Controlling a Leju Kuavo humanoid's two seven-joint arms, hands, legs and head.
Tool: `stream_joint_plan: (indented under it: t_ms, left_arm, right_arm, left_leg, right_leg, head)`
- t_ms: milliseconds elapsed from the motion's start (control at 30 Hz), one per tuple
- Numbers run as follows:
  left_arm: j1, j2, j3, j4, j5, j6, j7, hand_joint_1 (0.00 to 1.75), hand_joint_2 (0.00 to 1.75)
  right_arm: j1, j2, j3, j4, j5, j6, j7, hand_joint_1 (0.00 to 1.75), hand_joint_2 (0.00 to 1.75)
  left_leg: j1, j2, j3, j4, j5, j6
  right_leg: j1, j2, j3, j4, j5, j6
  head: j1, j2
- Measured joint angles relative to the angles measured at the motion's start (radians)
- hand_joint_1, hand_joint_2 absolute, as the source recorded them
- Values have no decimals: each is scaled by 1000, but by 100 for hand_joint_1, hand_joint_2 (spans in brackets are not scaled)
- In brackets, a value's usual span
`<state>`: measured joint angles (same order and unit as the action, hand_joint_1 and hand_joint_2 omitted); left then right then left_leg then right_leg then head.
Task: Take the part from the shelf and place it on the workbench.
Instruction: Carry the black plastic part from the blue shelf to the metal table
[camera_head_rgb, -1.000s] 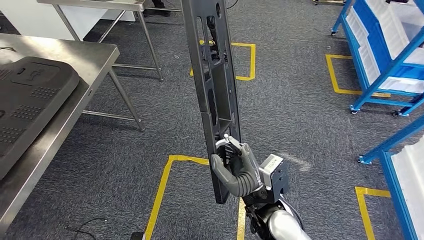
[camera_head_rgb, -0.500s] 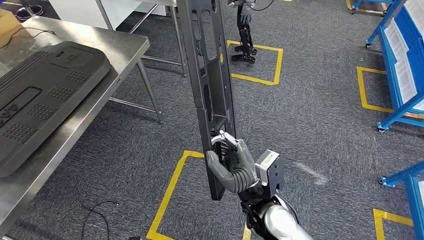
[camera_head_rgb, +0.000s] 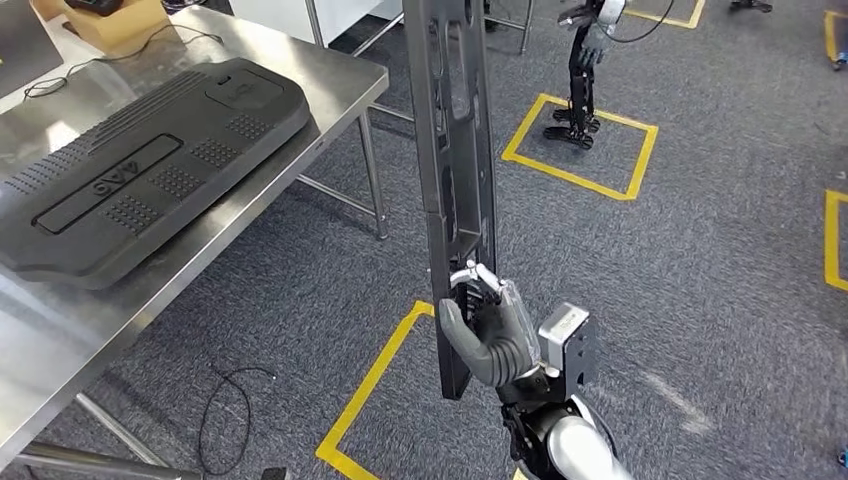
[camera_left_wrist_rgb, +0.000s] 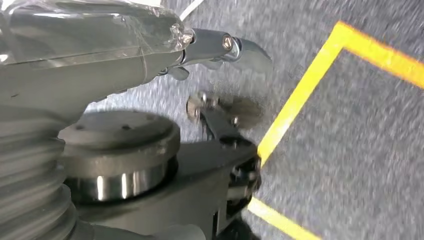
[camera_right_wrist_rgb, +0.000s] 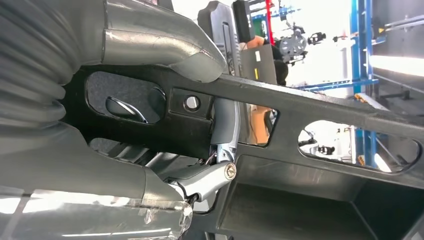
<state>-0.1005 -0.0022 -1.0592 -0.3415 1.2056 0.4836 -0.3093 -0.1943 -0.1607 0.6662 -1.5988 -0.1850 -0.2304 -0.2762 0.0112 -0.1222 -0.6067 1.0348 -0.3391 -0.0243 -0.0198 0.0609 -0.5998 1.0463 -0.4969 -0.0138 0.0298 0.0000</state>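
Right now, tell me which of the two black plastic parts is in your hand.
The long narrow black plastic frame with cut-outs, held upright by the right hand near its lower end. The broad flat black textured panel lies untouched on the steel workbench.

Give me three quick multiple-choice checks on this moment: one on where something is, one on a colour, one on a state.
1. Where does the wide black textured plastic panel lie?
A. on the stainless steel workbench
B. on the carpet
C. on a blue shelf

2. What colour is the tape that marks squares on the grey carpet floor?
A. red
B. yellow
C. white

3. What is the state of the long narrow black plastic frame part?
A. lying flat on the workbench
B. dropped on the floor
C. held upright in the right hand

Answers:
1 A, the panel rests on the metal tabletop.
2 B, the floor tape is yellow.
3 C, the fingers wrap its lower end and it stands clear of the floor.
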Motion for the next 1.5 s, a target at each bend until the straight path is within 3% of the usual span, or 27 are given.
stream_joint_plan:
  t_ms: [33, 100, 167, 233, 267, 300, 367, 433, 467, 533, 600, 667, 733, 767, 800, 867, 933, 1033, 1167, 1233, 1367, 1500]
  left_arm:
    - [1, 0, 0, 0, 0, -1, 2, 0, 175]
    - [1, 0, 0, 1, 1, -1, 5, 0, 175]
    - [0, 0, -1, 1, 1, -1, 6, 0, 175]
    - [0, 0, -1, 1, 1, -2, 7, 0, 175]
    - [1, 0, -1, 1, 1, -2, 7, 0, 175]
    - [1, 0, -1, 1, 1, -2, 7, 0, 175]
    - [1, 0, -1, 1, 1, -3, 7, 0, 175]
    - [0, 0, -1, 1, 2, -5, 8, 0, 175]
    - [0, 0, -1, 2, 2, -5, 9, 0, 175]
    - [2, 0, -1, 2, 4, -6, 11, 0, 175]
    - [3, -1, -1, 2, 4, -6, 12, 0, 175]
    - [1, -1, -1, 2, 5, -7, 14, 0, 175]
    - [0, -2, -1, 2, 5, -9, 14, 0, 175]
    - [0, -3, -1, 2, 5, -10, 15, 0, 175]
    - [1, -3, -1, 2, 5, -11, 15, 0, 175]
    - [1, -3, -1, 2, 4, -14, 17, 0, 175]
    - [0, -3, -1, 2, 4, -16, 18, 0, 175]
    - [3, -3, -3, 2, 3, -18, 21, 0, 175]
    - [2, -3, -8, 3, 4, -23, 28, 0, 175]
    - [2, -3, -10, 3, 5, -26, 32, 0, 175]
    - [1, -3, -15, 4, 7, -31, 36, 0, 175]
    - [1, -3, -17, 4, 8, -37, 37, 0, 175]
  right_arm:
    - [-1, 0, -1, 0, -1, 0, -1, 175, 175]
    - [-3, 0, -4, -1, -1, 1, -3, 175, 175]
    - [-3, 0, -8, -2, -1, 2, -4, 175, 175]
    - [-2, 0, -9, -2, -2, 3, -3, 175, 175]
    - [-2, 0, -9, -2, -2, 3, -3, 175, 175]
    - [-2, 0, -10, -2, -2, 3, -3, 175, 175]
    - [-3, 0, -11, -2, -1, 3, -4, 175, 175]
    - [-3, 0, -12, -3, -2, 3, -4, 175, 175]
    - [-3, 0, -12, -3, -2, 4, -4, 175, 175]
    - [-4, 0, -13, -4, -2, 4, -4, 175, 175]
    - [-7, 0, -15, -5, -2, 4, -4, 175, 175]
    - [-8, -1, -16, -6, -2, 5, -5, 175, 175]
    - [-3, -3, -17, -6, -2, 5, -5, 175, 175]
    - [-1, -4, -17, -6, -3, 5, -4, 175, 175]
    - [0, -5, -17, -6, -3, 5, -4, 175, 175]
    - [0, -5, -18, -6, -4, 4, -4, 175, 175]
    - [0, -6, -21, -6, -9, 3, -6, 175, 175]
    - [1, -7, -25, -8, -26, 4, -13, 175, 175]
    - [3, -6, -32, -8, -37, 6, -21, 175, 175]
    - [4, -6, -33, -8, -38, 6, -22, 175, 175]
    - [5, -6, -35, -8, -38, 6, -23, 175, 175]
    - [5, -6, -35, -8, -39, 6, -24, 175, 175]
  left_leg:
    - [0, 7, -2, 5, -3, -6]
    - [-2, 53, -23, 58, -37, -15]
    - [-2, 101, -77, 179, -100, -21]
    - [1, 112, -125, 278, -134, -23]
    - [1, 114, -124, 280, -125, -22]
    - [0, 118, -103, 240, -98, -19]
    - [-10, 159, -30, 97, -34, -4]
    - [-22, 196, 9, 9, -8, 10]
    - [-26, 197, 8, 0, -9, 14]
    - [-24, 174, 8, -11, -2, 21]
    - [-16, 149, 16, -28, 9, 31]
    - [-12, 125, 21, -36, 16, 37]
    - [-11, 101, 19, -33, 16, 39]
    - [-11, 86, 19, -31, 16, 38]
    - [-10, 73, 18, -27, 14, 37]
    - [-7, 50, 17, -15, 7, 30]
    - [-6, 36, 12, -2, -1, 19]
    - [-5, 29, 4, 6, -7, 9]
    - [-2, 34, 8, 3, -10, 30]
    - [-1, 35, 11, 0, -9, 31]
    - [-1, 36, 12, -4, -7, 27]
    - [0, 36, 13, -6, -8, 10]
  right_leg:
    - [1, -11, 2, -3, 2, -6]
    - [0, -37, 5, -10, 4, -18]
    - [5, -64, 7, -11, 2, -26]
    - [9, -93, 7, -11, -1, -30]
    - [11, -107, 8, -11, -3, -31]
    - [13, -119, 10, -11, -4, -31]
    - [17, -143, 17, -11, -8, -29]
    - [20, -165, 21, -10, -12, -24]
    - [21, -175, 22, -11, -13, -21]
    - [22, -193, 27, -14, -16, -11]
    - [20, -151, 20, 16, -39, -1]
    - [14, -83, -25, 116, -92, 4]
    - [11, -62, -88, 237, -136, 6]
    - [10, -60, -106, 263, -133, 8]
    - [8, -59, -104, 246, -110, 9]
    - [3, -51, -54, 128, -39, 12]
    - [2, -39, -12, 29, -5, 10]
    - [6, -37, -7, 5, -1, -3]
    - [8, -36, -7, 2, 1, -7]
    - [9, -35, -7, 2, 1, -8]
    - [12, -34, -7, 2, -1, -13]
    - [12, -34, -7, 2, -3, -17]
  head:
    - [-2, 0]
    - [-16, 0]
    - [-34, 0]
    - [-41, 0]
    - [-44, 0]
    - [-48, 0]
    - [-57, 0]
    - [-63, 0]
    - [-64, 0]
    - [-66, 0]
    - [-63, 0]
    - [-53, 0]
    - [-41, 0]
    - [-35, 0]
    - [-32, 0]
    - [-24, 0]
    - [-16, 0]
    - [-18, 0]
    - [-32, 0]
    - [-41, 0]
    - [-55, 0]
    - [-67, 0]
